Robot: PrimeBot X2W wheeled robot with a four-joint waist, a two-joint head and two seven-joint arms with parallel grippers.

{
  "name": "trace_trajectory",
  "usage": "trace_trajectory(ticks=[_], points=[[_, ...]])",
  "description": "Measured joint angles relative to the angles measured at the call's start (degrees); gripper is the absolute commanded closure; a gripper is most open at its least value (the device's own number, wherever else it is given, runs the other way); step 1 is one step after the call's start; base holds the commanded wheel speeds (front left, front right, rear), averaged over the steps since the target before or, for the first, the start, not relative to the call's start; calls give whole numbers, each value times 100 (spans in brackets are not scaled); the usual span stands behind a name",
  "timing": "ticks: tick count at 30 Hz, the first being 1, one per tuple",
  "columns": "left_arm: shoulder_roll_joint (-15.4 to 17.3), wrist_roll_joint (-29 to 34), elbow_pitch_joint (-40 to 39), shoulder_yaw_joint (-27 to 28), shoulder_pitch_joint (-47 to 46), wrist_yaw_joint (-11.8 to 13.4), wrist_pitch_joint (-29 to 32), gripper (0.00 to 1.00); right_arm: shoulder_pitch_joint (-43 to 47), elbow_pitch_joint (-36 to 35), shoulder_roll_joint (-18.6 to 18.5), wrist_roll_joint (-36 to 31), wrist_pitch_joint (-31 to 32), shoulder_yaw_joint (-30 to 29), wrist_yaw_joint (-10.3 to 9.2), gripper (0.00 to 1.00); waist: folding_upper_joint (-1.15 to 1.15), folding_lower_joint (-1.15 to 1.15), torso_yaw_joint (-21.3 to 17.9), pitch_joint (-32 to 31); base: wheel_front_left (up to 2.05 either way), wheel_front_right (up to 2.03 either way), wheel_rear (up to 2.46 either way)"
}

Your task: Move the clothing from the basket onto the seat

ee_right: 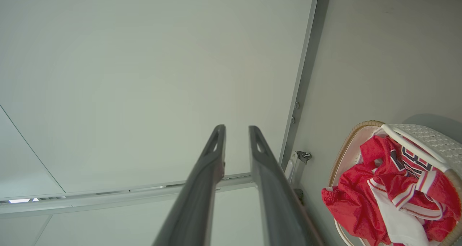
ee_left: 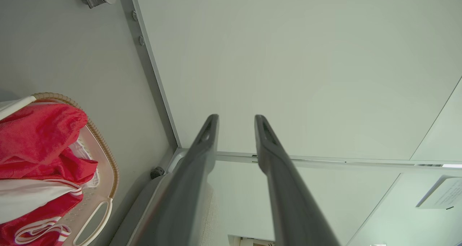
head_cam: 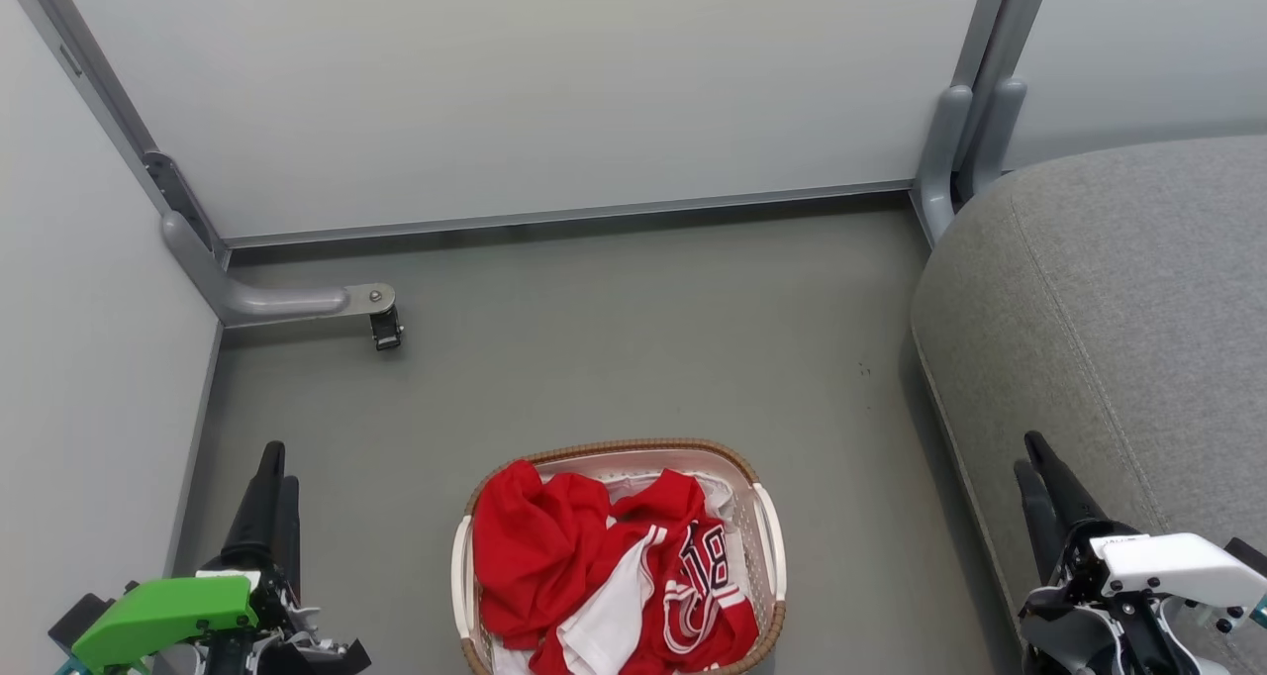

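While in the basket (head_cam: 614, 447), clothing (head_cam: 539, 556) between hands (head_cam: 279, 465) (head_cam: 1026, 454).

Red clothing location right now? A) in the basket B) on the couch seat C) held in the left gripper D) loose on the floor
A: the red clothing lies heaped inside the basket, which stands on the floor to the left of the seat.
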Motion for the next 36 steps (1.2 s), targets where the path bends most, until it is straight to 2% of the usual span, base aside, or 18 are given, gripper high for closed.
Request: trace_trajectory(ticks=[9, 17, 26, 36], points=[[-4, 37, -85, -248, 62, 5, -249, 0, 49, -22, 7, -96, -248, 126, 0, 0, 0, 0, -1, 2, 0, 0, 0], [-4, 410, -222, -324, 128, 5, -457, 0, 57, -46, 3, -571, -459, 81, 0, 0, 0, 1, -1, 3, 0, 0, 0], [-2, 1191, -494, -442, 147, 93, -657, 0, 62, -380, -2, -1823, -669, 49, 0, 0, 0, 1, 6, 11, 0, 0, 0], [-1, 2339, -791, -679, 178, 267, -886, 0, 153, -631, -10, -2941, -884, 197, 0, 0, 0, 0, 29, 9, 0, 0, 0]])
